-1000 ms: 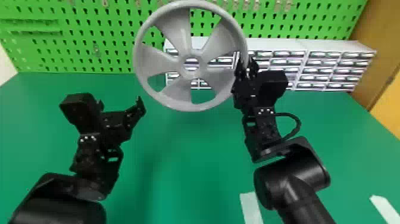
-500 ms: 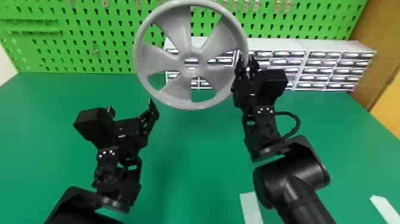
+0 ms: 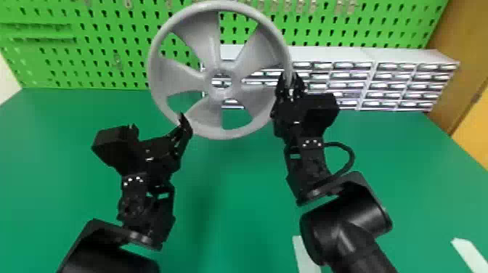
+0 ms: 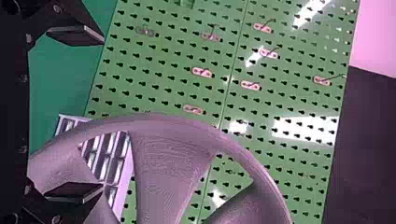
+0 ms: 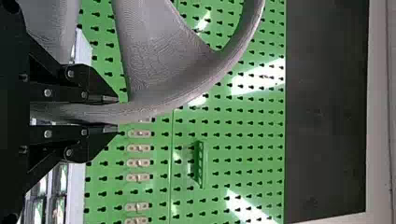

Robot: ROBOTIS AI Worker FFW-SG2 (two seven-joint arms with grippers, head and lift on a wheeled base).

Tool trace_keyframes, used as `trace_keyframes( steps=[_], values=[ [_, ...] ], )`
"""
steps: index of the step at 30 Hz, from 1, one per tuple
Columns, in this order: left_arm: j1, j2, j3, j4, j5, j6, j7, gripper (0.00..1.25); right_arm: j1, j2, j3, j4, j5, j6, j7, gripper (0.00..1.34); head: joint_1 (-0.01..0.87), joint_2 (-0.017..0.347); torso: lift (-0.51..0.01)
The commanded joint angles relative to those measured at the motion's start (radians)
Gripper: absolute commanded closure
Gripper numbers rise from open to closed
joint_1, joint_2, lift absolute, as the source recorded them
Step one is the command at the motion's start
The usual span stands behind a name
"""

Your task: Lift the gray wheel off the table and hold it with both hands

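We see the gray wheel [image 3: 220,95] upright above the desk [image 3: 232,203], toward its far side, its broad round face turned to us and its axle line running near to far; being round, it has no long axis in that face. Five broad spokes flare from a ring-shaped hub with a round hole through it out to a smooth, rounded rim, and our wrist views pick out fine ridged lines in its matte surface. Our right claw [image 3: 290,80] is clenched on the rim's right side, one flat black finger inside the rim and one outside it. Our left claw [image 3: 158,122] is released, fingers spread, one of them beside the rim's lower left; whether it touches, we cannot tell. Behind stands a glossy green pegboard [image 3: 78,67] with keyhole slots, and at far right a boxy white drawer unit [image 3: 334,55] with shiny fronts. The desk is flat, green and smooth.
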Motion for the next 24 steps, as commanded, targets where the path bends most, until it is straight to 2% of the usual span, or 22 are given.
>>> trace_keyframes(
  steps=[1, 5, 24],
  values=[
    [-0.011, -0.003, -0.002, 0.021, -0.001, -0.023, 0.003, 0.17, -0.004, -0.001, 0.011, 0.000, -0.002, 0.000, 0.000, 1.11, 0.711, 0.015, -0.098],
    [-0.012, -0.008, -0.005, 0.029, -0.012, -0.035, 0.026, 0.17, -0.004, -0.003, 0.012, 0.000, -0.004, 0.000, 0.000, 1.11, 0.711, 0.015, -0.098],
    [-0.077, -0.017, 0.023, 0.130, -0.016, -0.087, 0.029, 0.17, -0.011, -0.004, 0.037, 0.000, -0.011, -0.005, 0.000, 1.11, 0.711, 0.015, -0.098]
  ],
)
